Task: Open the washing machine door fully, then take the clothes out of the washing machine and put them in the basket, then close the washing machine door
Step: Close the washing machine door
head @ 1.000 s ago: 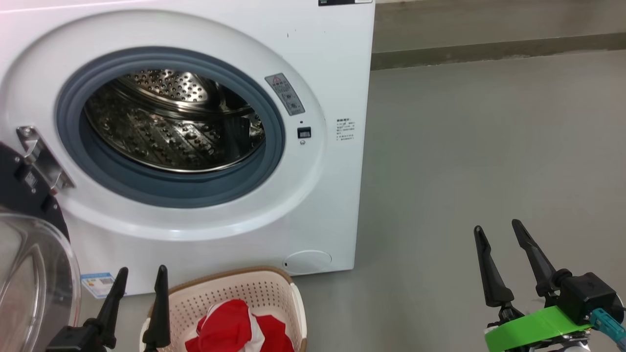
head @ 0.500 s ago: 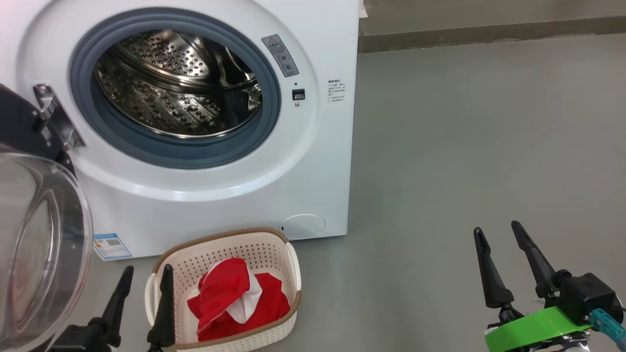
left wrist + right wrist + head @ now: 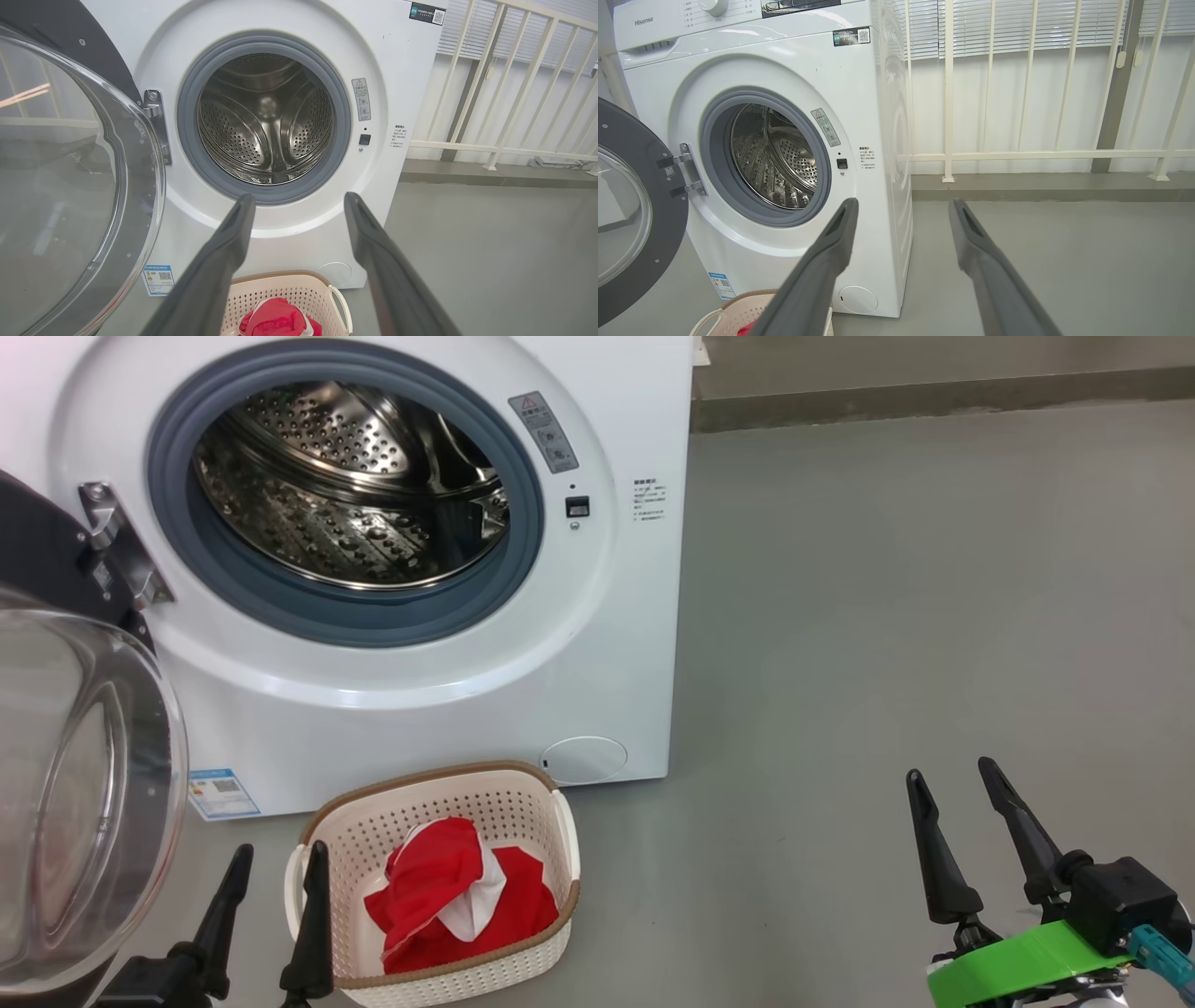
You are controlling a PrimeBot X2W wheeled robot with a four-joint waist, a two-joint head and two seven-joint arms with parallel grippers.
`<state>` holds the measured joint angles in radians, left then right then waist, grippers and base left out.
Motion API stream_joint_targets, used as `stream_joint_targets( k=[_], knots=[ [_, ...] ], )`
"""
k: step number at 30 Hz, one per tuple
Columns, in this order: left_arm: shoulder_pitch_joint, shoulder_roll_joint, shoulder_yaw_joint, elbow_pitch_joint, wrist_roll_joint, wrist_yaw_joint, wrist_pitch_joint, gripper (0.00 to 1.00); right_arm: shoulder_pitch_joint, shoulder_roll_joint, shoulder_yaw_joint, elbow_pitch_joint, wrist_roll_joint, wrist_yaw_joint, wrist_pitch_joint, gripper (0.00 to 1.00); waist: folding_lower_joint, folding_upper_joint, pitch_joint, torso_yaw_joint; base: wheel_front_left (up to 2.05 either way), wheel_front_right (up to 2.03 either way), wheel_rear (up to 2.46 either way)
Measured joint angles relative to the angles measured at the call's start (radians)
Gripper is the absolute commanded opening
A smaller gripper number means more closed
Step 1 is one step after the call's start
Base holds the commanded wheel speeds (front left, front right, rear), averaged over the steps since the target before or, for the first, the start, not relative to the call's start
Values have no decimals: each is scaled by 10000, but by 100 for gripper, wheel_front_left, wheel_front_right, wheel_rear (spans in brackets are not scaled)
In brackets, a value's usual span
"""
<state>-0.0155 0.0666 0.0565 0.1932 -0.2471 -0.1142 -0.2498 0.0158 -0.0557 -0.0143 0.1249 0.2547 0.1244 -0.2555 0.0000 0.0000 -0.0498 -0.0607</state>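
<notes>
Head view tilted down, basket (image 3: 467, 805) now fully in view

My head camera looks forward and down from above, close to the washing machine (image 3: 420, 709), whose top it cuts off. The basket (image 3: 523, 803) on the floor (image 3: 887, 616) lies near that view's bottom edge. My left wrist camera sits low and faces almost straight into the drum (image 3: 266, 121), just beside the open washing machine door (image 3: 70, 186). My right wrist camera stands further right, facing the machine's front at a slant, so its side panel and the railing (image 3: 948, 93) show. All three share the drum, door and basket.
</notes>
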Motion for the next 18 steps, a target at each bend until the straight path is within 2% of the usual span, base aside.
stream_joint_targets(
  k=[12, 18],
  knots=[
    [-4, 75, -10, -184, 58, 100, 0, 100, 12, 15, -15, -36, -2, -2, 0, 100, 0, 0, 11, 627, 0, 0, 0],
    [-3, 79, -4, -443, 196, 360, 0, 100, 16, 12, 40, -98, -2, 0, 0, 100, 0, 0, -17, 1133, 0, 0, 0]
  ],
)
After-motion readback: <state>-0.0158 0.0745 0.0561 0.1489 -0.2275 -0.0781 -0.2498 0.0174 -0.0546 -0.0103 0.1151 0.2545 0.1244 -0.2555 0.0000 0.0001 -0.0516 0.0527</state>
